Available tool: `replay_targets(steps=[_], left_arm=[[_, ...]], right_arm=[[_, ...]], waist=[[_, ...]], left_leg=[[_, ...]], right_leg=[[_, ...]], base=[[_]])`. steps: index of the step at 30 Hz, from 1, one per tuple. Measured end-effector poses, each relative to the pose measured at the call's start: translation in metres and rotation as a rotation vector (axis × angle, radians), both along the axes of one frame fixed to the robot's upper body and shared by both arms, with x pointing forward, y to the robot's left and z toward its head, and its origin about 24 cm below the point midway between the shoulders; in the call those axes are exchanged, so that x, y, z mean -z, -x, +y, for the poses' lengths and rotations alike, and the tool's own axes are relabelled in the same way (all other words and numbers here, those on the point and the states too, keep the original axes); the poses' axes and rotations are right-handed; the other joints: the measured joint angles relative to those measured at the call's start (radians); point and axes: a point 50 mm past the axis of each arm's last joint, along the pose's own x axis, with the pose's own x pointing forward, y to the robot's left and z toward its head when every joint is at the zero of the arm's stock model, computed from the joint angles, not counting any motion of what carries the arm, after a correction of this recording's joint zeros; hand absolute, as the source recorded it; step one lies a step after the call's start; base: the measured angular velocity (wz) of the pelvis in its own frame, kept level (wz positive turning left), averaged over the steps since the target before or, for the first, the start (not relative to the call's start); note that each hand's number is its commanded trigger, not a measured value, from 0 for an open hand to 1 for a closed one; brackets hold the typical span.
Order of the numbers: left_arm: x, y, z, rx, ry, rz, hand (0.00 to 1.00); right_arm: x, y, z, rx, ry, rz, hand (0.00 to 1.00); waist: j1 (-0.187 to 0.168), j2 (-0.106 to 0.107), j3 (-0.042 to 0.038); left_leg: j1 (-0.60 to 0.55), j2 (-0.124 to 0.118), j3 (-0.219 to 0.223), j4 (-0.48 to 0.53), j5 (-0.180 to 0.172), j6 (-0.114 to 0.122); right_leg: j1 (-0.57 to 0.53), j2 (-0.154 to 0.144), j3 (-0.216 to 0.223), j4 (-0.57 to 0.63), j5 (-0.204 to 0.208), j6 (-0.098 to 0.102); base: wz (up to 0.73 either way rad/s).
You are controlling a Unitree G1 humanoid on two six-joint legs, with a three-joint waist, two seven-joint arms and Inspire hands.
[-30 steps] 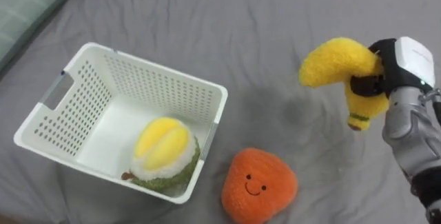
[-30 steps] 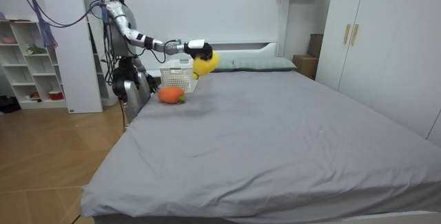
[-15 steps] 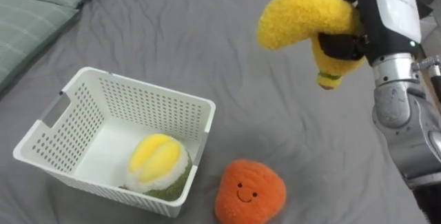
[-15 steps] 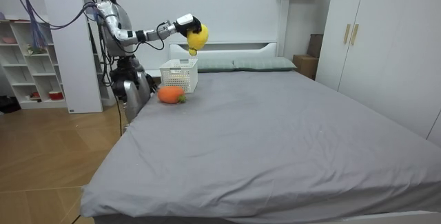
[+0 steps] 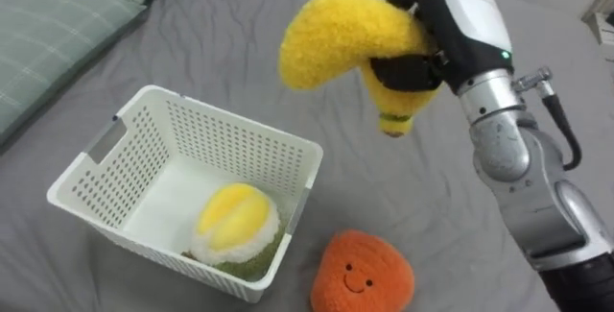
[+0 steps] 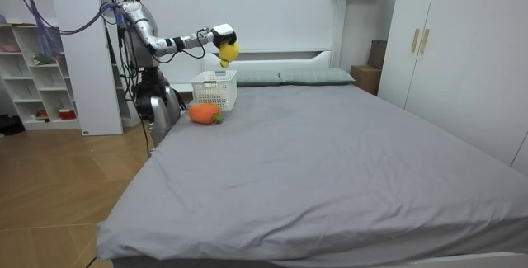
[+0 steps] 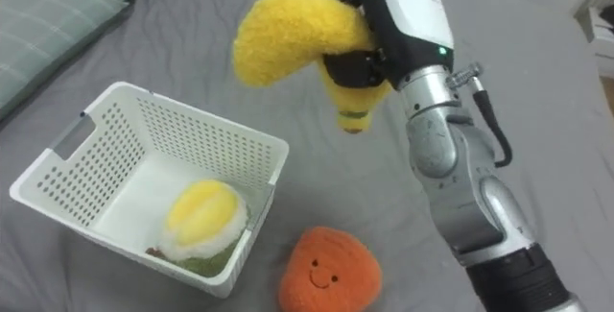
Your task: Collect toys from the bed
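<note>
— Grey bedding covers the bed (image 5: 192,24), with a pillow (image 5: 58,10) at its upper left; where does the robot stand?

— At the bed's edge on the room view's left, right arm stretched out over the mattress; a white basket (image 5: 245,132) sits on the sheet just before it.

— And the toy in hand?

— The right hand (image 5: 456,19) holds a yellow plush banana (image 5: 331,34) in the air; its dark fingers (image 5: 411,67) are curled tight round the plush near its stem end, so both ends stick out free. The banana hangs above the sheet beside the basket's far right corner, not yet over the opening.

— What else counts?

— A plush durian (image 5: 235,221) lies inside the basket at its near right corner; an orange plush with a smiling face (image 5: 363,272) lies on the sheet just beside the basket's near corner, yet to be gathered.

— How should the drop go?

— By the look of it, the arm ought to carry the banana further to the robot's left until it hangs over the bare floor of the basket, away from the durian; then come low before the fingers loosen, since a soft toy let go from a height could bounce off the rim or tip the light basket; the long end should clear the wall first.
</note>
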Motion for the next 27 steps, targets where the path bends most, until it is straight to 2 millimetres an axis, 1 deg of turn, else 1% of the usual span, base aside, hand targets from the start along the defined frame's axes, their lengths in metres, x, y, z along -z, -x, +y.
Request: replay_targets(steps=[1,2,4,5,6,7,8,9,10,12,13,14,16,18,19,24,27], left_arm=[[0.0,0.0,0.0,-0.001,0.0,-0.002,0.0],[0.0,-0.001,0.0,-0.002,0.001,-0.003,0.0],[0.001,-0.002,-0.003,-0.004,0.009,-0.007,0.0],[0.001,-0.002,-0.004,-0.005,0.012,-0.006,0.0],[0.002,-0.001,-0.006,-0.007,0.017,-0.003,0.0],[0.002,-0.001,-0.007,-0.006,0.019,0.001,0.0],[0.002,0.0,-0.007,-0.006,0.019,0.004,0.0],[0.002,0.0,-0.007,-0.007,0.018,0.008,0.0],[0.002,0.0,-0.006,-0.013,0.018,0.011,0.0],[0.002,0.001,-0.005,-0.025,0.017,0.011,0.0],[0.002,0.002,-0.005,-0.032,0.017,0.014,0.0],[0.002,0.001,-0.005,-0.032,0.017,0.015,0.0],[0.002,-0.003,-0.007,-0.031,0.023,0.013,0.0],[0.002,-0.007,-0.01,-0.03,0.031,0.005,0.0],[0.003,-0.007,-0.011,-0.03,0.033,0.005,0.0],[0.003,-0.006,-0.01,-0.04,0.033,0.013,0.0],[0.004,-0.001,-0.008,-0.05,0.025,0.039,0.0]], right_arm=[[0.003,0.001,0.005,-0.02,0.001,0.018,1.0],[0.003,0.001,0.007,-0.028,-0.003,0.026,1.0],[0.005,0.001,0.017,-0.052,-0.022,0.066,1.0],[0.006,0.001,0.02,-0.058,-0.028,0.075,0.71],[0.008,0.001,0.026,-0.075,-0.037,0.092,0.57],[0.01,0.003,0.033,-0.093,-0.032,0.105,0.5],[0.011,0.004,0.036,-0.106,-0.026,0.109,0.31],[0.014,0.005,0.042,-0.131,-0.016,0.125,0.01],[0.016,0.005,0.047,-0.152,-0.014,0.145,0.0],[0.02,0.007,0.055,-0.179,-0.023,0.17,0.0],[0.023,0.006,0.061,-0.193,-0.033,0.192,0.0],[0.024,0.006,0.063,-0.197,-0.036,0.2,0.0],[0.027,0.002,0.068,-0.201,-0.031,0.222,0.0],[0.028,0.0,0.067,-0.186,-0.017,0.229,0.0],[0.031,-0.001,0.067,-0.181,-0.012,0.243,0.0],[0.036,-0.002,0.068,-0.173,-0.008,0.27,0.0],[0.04,-0.003,0.066,-0.165,-0.003,0.285,0.0]], waist=[[0.012,-0.001,-0.0007],[0.016,-0.001,-0.0007],[0.039,-0.002,-0.0006],[0.048,-0.002,-0.0006],[0.07,-0.003,-0.0003],[0.091,-0.006,0.0001],[0.099,-0.009,0.0011],[0.112,-0.014,0.004],[0.137,-0.019,0.0079],[0.164,-0.025,0.0138],[0.173,-0.024,0.0165],[0.177,-0.027,0.0157],[0.184,-0.03,0.0158],[0.188,-0.03,0.016],[0.195,-0.031,0.0154],[0.192,-0.039,0.0191],[0.192,-0.038,0.0201]], left_leg=[[-0.005,-0.002,-0.01,0.005,0.0,0.0],[-0.01,-0.004,-0.016,0.01,0.0,0.001],[-0.021,-0.009,-0.034,0.015,0.0,0.001],[-0.022,-0.01,-0.035,0.015,0.0,0.002],[-0.022,-0.01,-0.035,0.015,0.0,0.002],[-0.023,-0.01,-0.039,0.015,0.0,0.001],[-0.024,-0.011,-0.043,0.015,0.001,0.001],[-0.026,-0.012,-0.05,0.015,0.001,0.001],[-0.026,-0.013,-0.054,0.015,0.002,0.001],[-0.026,-0.013,-0.056,0.016,0.002,0.001],[-0.029,-0.014,-0.061,0.02,0.002,0.002],[-0.033,-0.015,-0.065,0.024,0.002,0.002],[-0.051,-0.023,-0.092,0.043,0.001,0.003],[-0.064,-0.031,-0.11,0.051,0.003,0.006],[-0.066,-0.033,-0.112,0.052,0.003,0.008],[-0.077,-0.044,-0.134,0.055,0.009,0.013],[-0.076,-0.046,-0.136,0.056,0.01,0.014]], right_leg=[[0.001,-0.002,-0.008,0.0,0.0,0.001],[0.001,-0.003,-0.011,0.001,-0.001,0.002],[-0.001,-0.007,-0.026,0.001,-0.002,0.003],[-0.002,-0.007,-0.027,0.0,-0.002,0.004],[-0.002,-0.007,-0.03,0.0,-0.002,0.003],[-0.002,-0.005,-0.031,0.0,-0.002,0.003],[-0.001,-0.005,-0.032,0.0,-0.002,0.003],[0.0,-0.004,-0.039,-0.001,-0.002,0.003],[0.002,-0.005,-0.048,-0.002,-0.002,0.004],[0.003,-0.005,-0.052,-0.002,-0.002,0.004],[0.004,-0.008,-0.06,-0.002,-0.002,0.004],[0.004,-0.009,-0.067,-0.002,-0.002,0.004],[0.001,-0.016,-0.089,0.0,-0.005,0.008],[-0.001,-0.021,-0.107,0.002,-0.006,0.011],[-0.001,-0.023,-0.107,0.002,-0.006,0.011],[0.001,-0.031,-0.13,0.004,-0.008,0.014],[0.005,-0.026,-0.131,0.001,-0.006,0.018]], base=[[0.15],[0.23],[0.21],[0.09],[0.0],[0.04],[0.12],[0.16],[0.12],[0.07],[0.12],[0.24],[0.32],[0.29],[0.2],[0.13],[0.04]])
